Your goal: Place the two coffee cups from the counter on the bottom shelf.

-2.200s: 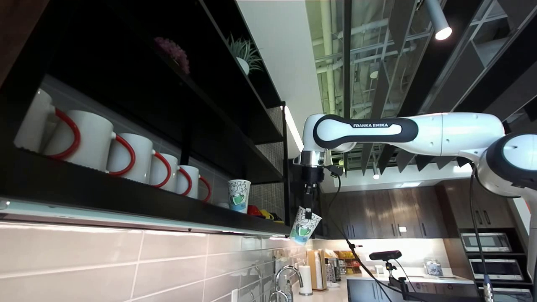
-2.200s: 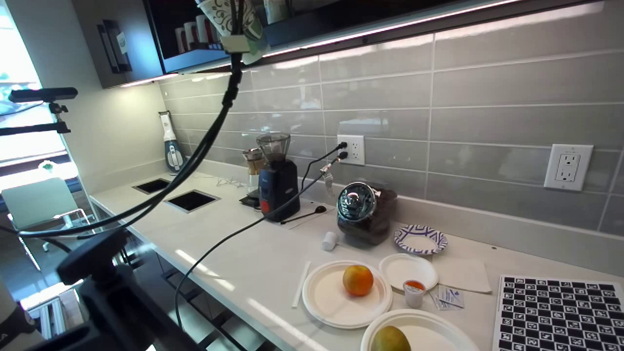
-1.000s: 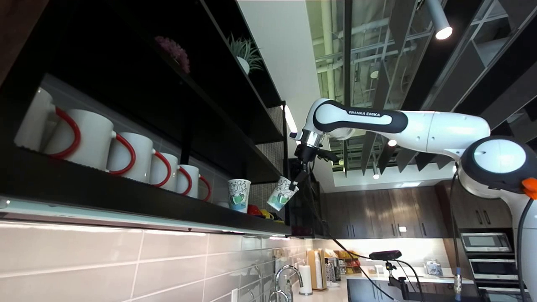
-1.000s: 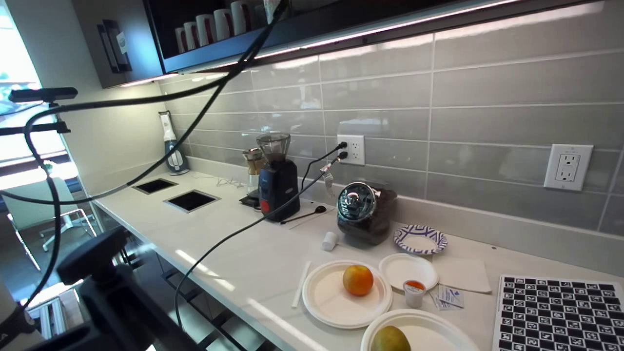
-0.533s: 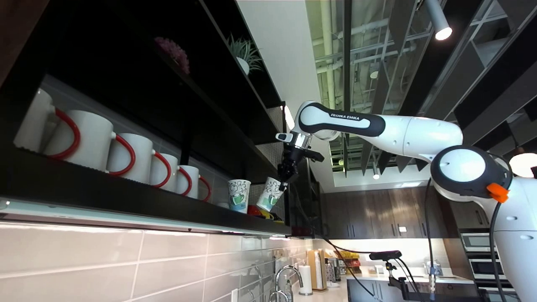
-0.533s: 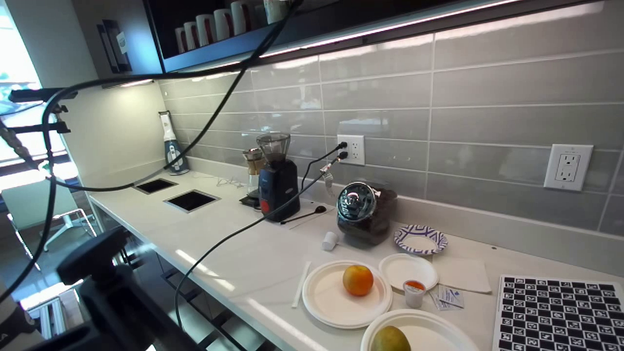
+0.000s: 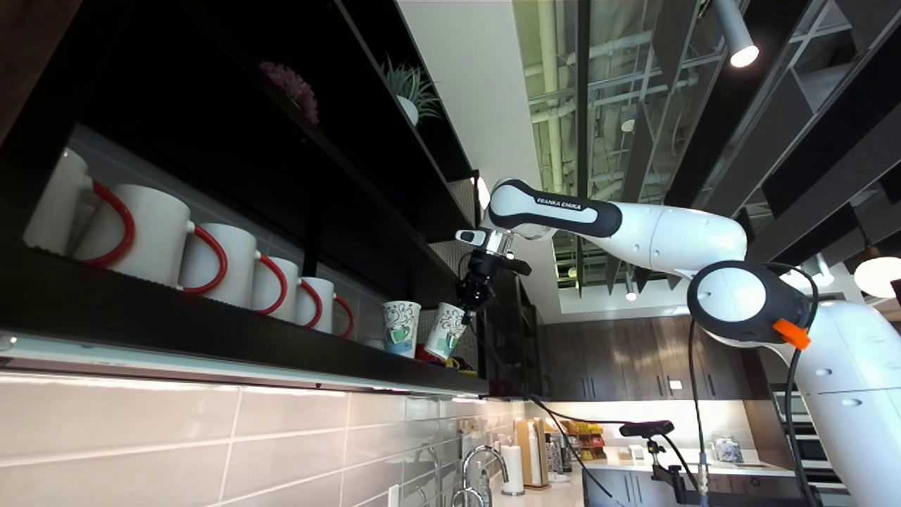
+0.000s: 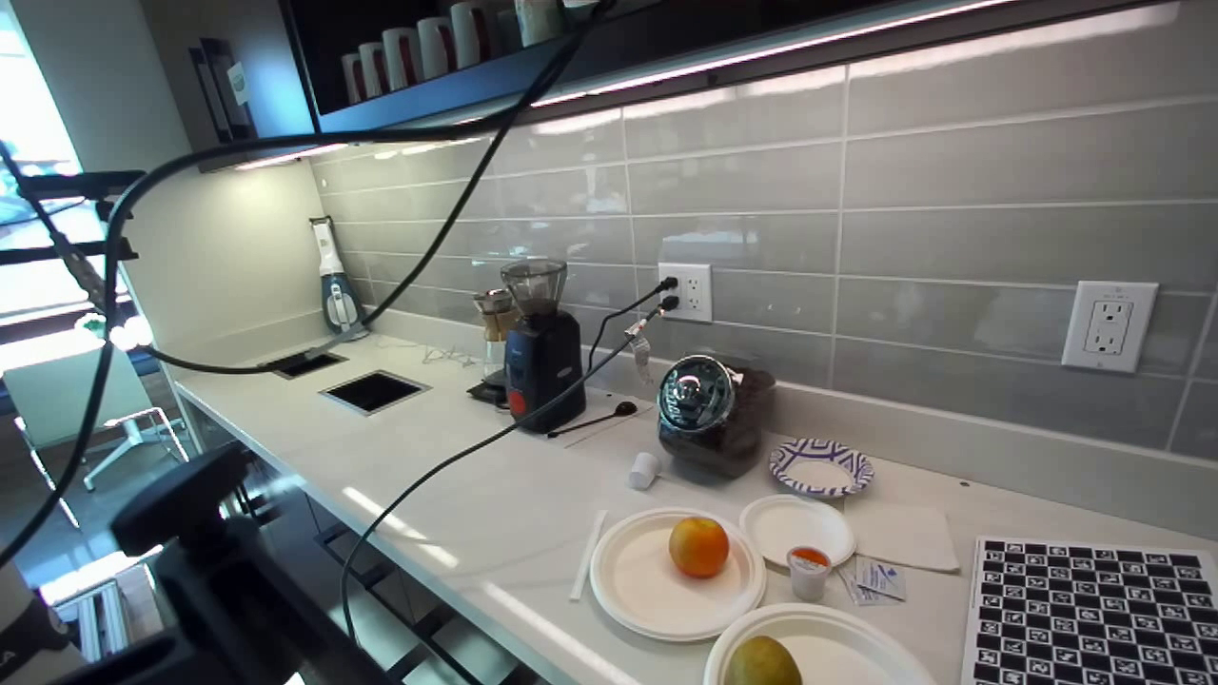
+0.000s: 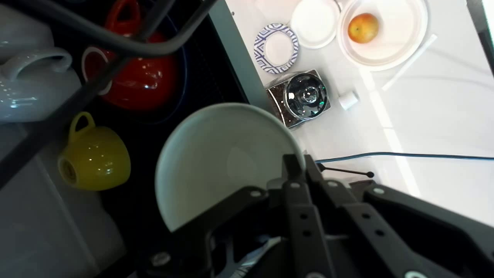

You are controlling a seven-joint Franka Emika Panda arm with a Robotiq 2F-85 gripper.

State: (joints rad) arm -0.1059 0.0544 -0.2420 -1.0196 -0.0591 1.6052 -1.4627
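One white cup point(image 7: 401, 329) with a green mark stands upright on the bottom shelf point(image 7: 246, 341); it also shows, cut off by the top edge, in an exterior view point(image 8: 540, 21). My gripper point(image 7: 467, 318) is shut on the rim wall of the other cup point(image 7: 445, 332), which is tilted, right beside the standing cup. In the wrist view my gripper point(image 9: 301, 162) has one finger inside this cup point(image 9: 227, 158) and one outside. The held cup is over the shelf's front edge area point(image 9: 239, 58). I cannot tell if its base touches the board.
White mugs with red handles point(image 7: 218, 264) line the shelf. A red cup point(image 9: 142, 77) and a yellow cup point(image 9: 96, 158) lie on the shelf near the held cup. A higher dark shelf point(image 7: 394, 239) hangs above. Black cables point(image 8: 495, 119) trail from the arm.
The held cup has risen from below the shelf edge, then moved left and inward over the shelf, toward the standing cup. Lately it has dropped slightly. The arm has followed, and its cables have shifted.
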